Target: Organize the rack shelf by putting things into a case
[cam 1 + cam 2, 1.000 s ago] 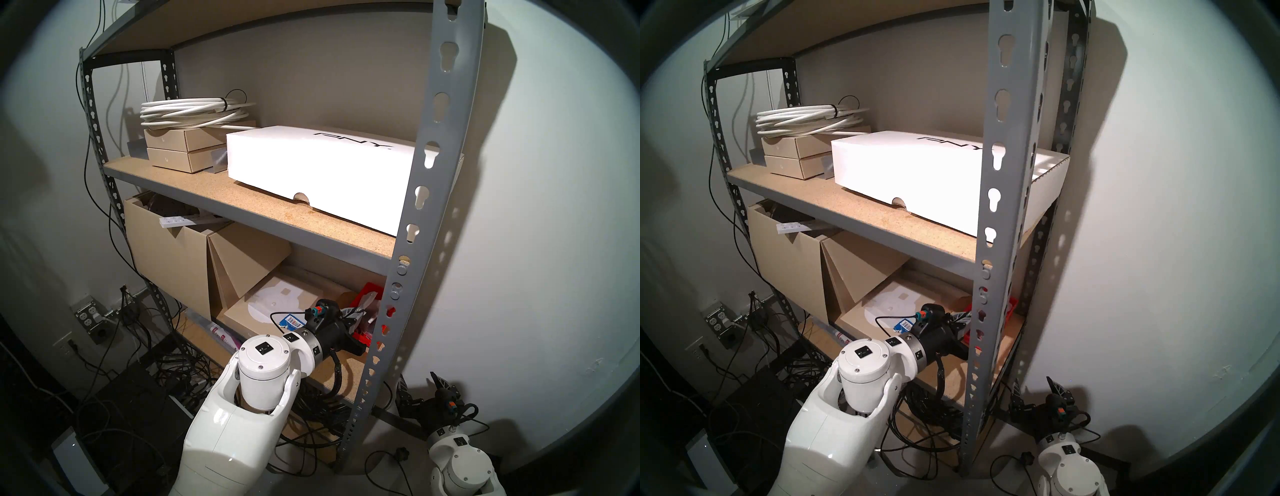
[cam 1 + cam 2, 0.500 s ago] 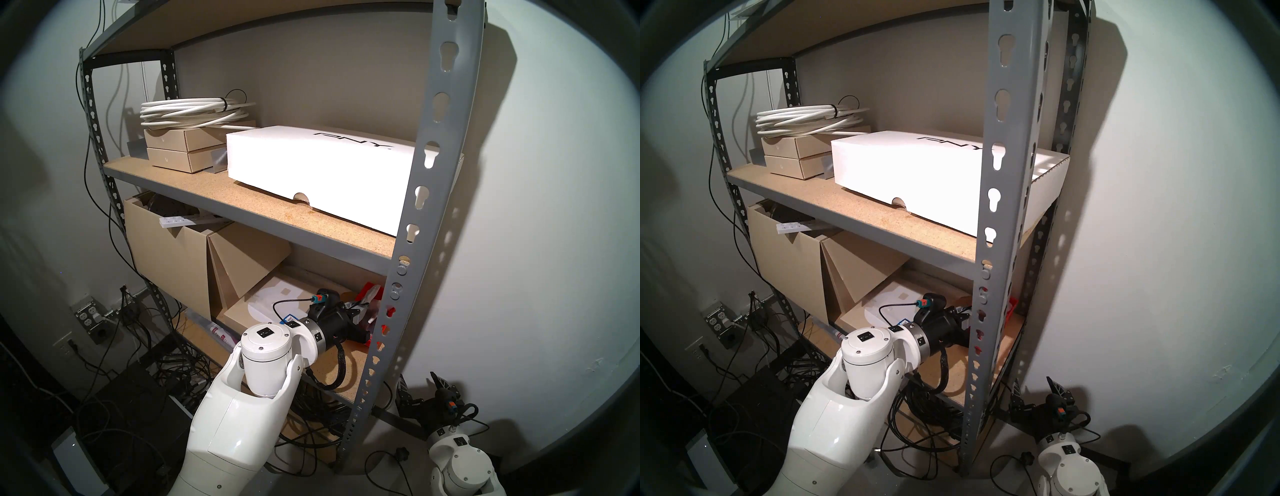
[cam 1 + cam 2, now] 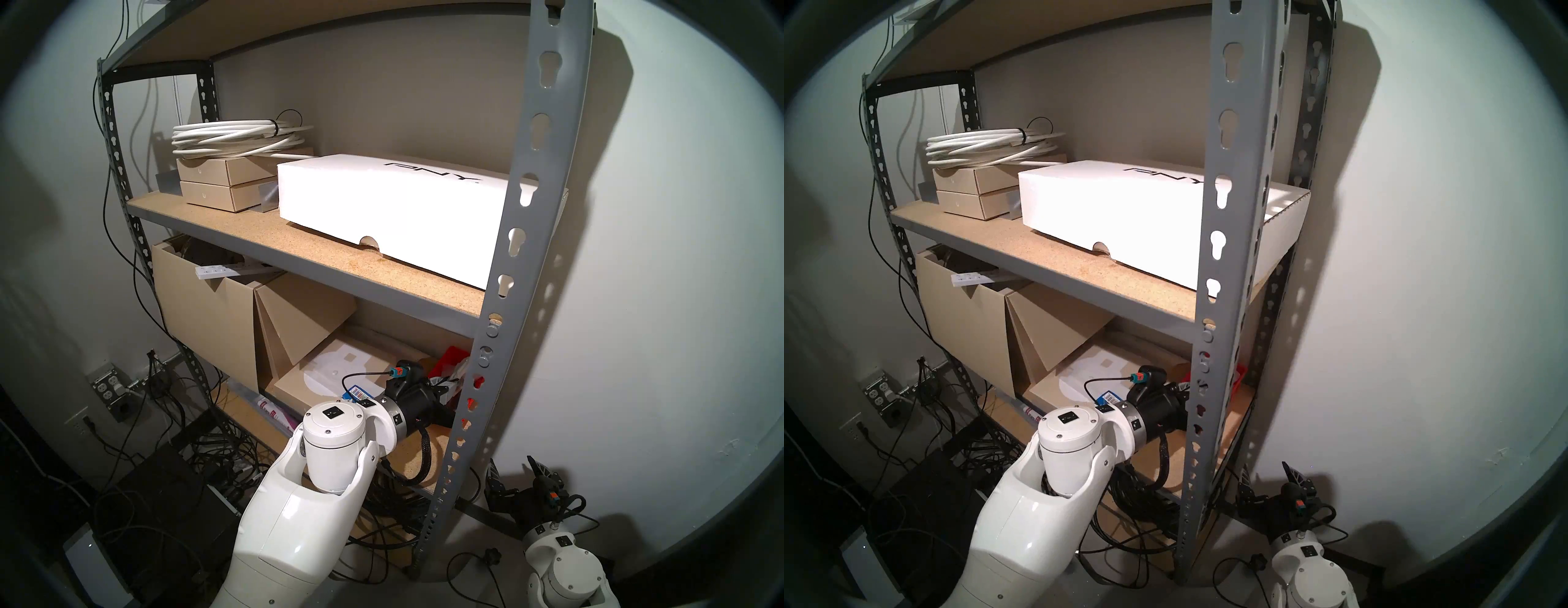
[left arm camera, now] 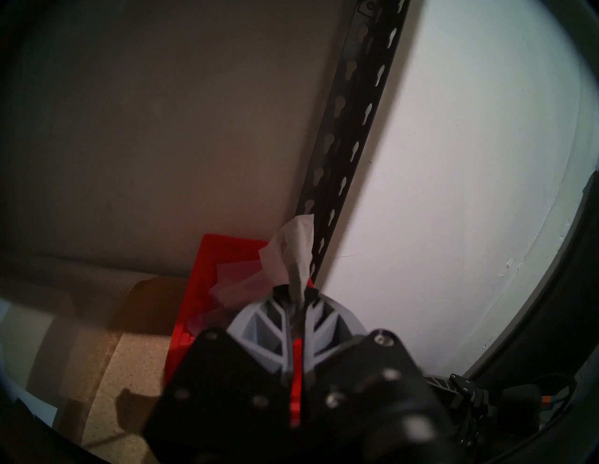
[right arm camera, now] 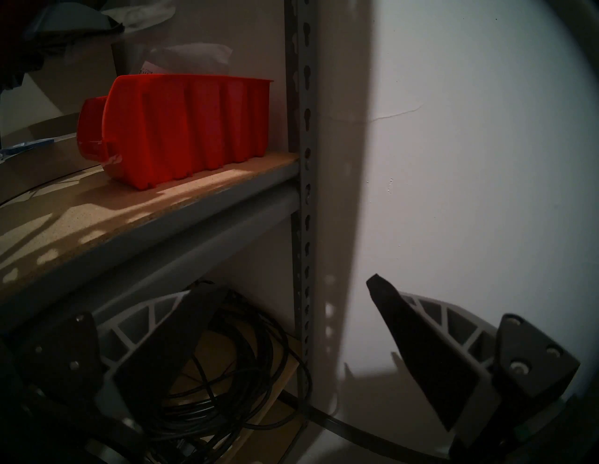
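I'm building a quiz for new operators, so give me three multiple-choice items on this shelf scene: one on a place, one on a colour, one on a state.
1. Where does the bin sit?
A. lower shelf board, right end
B. floor
C. atop the white box

2. What colour is the bin?
A. blue
B. red
C. green

3. How is the left gripper?
A. wide open
B. shut on a clear plastic bag
C. out of view

Answers: 1 A, it stands on the board by the upright; 2 B, bright red sides; 3 B, its fingers pinch the bag's neck.

red ribbed bin (image 5: pixel 181 129), white PNY box (image 3: pixel 394 212), tan shelf boards (image 3: pixel 297 242)
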Motion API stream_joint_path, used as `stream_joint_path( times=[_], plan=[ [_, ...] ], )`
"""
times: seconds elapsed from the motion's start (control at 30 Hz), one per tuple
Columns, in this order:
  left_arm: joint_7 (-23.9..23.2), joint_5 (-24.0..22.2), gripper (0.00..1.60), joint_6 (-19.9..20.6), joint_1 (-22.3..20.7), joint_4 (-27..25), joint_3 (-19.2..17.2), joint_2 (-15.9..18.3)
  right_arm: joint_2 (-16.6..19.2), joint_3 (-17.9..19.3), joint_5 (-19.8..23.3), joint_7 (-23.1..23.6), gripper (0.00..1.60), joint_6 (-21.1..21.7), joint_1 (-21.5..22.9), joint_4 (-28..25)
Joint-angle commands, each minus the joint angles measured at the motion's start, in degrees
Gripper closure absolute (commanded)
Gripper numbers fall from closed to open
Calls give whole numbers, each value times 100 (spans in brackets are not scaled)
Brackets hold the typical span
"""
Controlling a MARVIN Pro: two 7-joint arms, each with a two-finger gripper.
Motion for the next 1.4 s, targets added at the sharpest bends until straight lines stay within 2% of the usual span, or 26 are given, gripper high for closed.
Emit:
stream_joint_path(
  times=[0.0,0.37,0.53,0.77,0.9,1.03,1.07,1.1,1.13,1.23,1.37],
  plan=[
    [-7,25,160,-122,-335,172,31,-123,-2,1,2,-2,0,-11,5,-107],
    [61,83,160,-217,-554,421,64,-176,-2,1,2,-2,0,-11,5,-106],
    [52,60,93,-245,-545,410,62,-168,-2,1,2,-2,0,-10,4,-107],
    [59,43,77,-305,-570,422,41,-166,-2,1,2,-2,0,-10,4,-108],
    [55,46,38,-336,-629,473,50,-169,-2,1,2,-2,0,-9,4,-108],
    [75,59,31,-369,-716,572,57,-190,-2,1,2,-2,0,-9,4,-108],
    [71,54,14,-381,-733,594,55,-194,-2,1,2,-2,0,-9,4,-108],
    [69,51,21,-388,-749,613,53,-197,-2,1,2,-2,0,-9,4,-108],
    [69,49,22,-393,-772,627,51,-203,-2,1,2,-2,0,-10,4,-108],
    [92,73,11,-419,-815,582,56,-202,-2,1,2,-2,0,-11,5,-106],
    [74,26,8,-389,-834,397,40,-214,-1,1,2,-1,0,-14,7,-102]
  ],
)
